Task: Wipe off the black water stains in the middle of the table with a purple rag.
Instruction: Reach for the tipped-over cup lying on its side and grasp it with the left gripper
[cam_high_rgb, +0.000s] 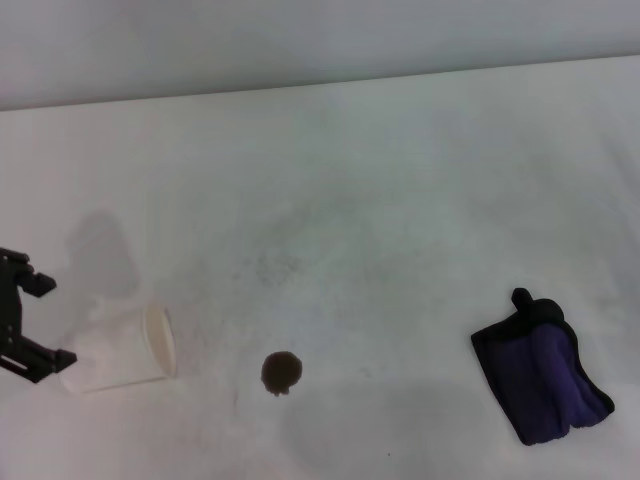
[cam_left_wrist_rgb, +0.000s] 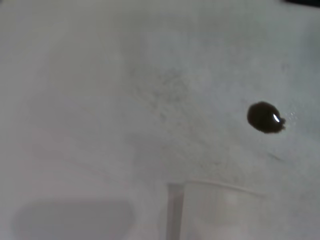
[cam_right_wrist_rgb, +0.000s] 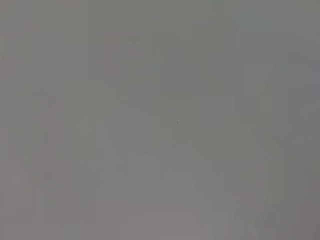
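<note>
The black water stain (cam_high_rgb: 282, 372) is a small round dark blot on the white table (cam_high_rgb: 400, 200), near the front middle. It also shows in the left wrist view (cam_left_wrist_rgb: 265, 117) with a wet glint. The purple rag (cam_high_rgb: 545, 385) lies folded at the front right, black tab pointing away, untouched. My left gripper (cam_high_rgb: 50, 320) is open at the far left edge, right beside the closed end of a tipped paper cup. My right gripper is out of view; the right wrist view shows only blank grey.
A white paper cup (cam_high_rgb: 125, 350) lies on its side left of the stain, mouth towards it; its edge shows in the left wrist view (cam_left_wrist_rgb: 225, 210). Faint grey smudges mark the table's middle. The table's far edge runs along the top.
</note>
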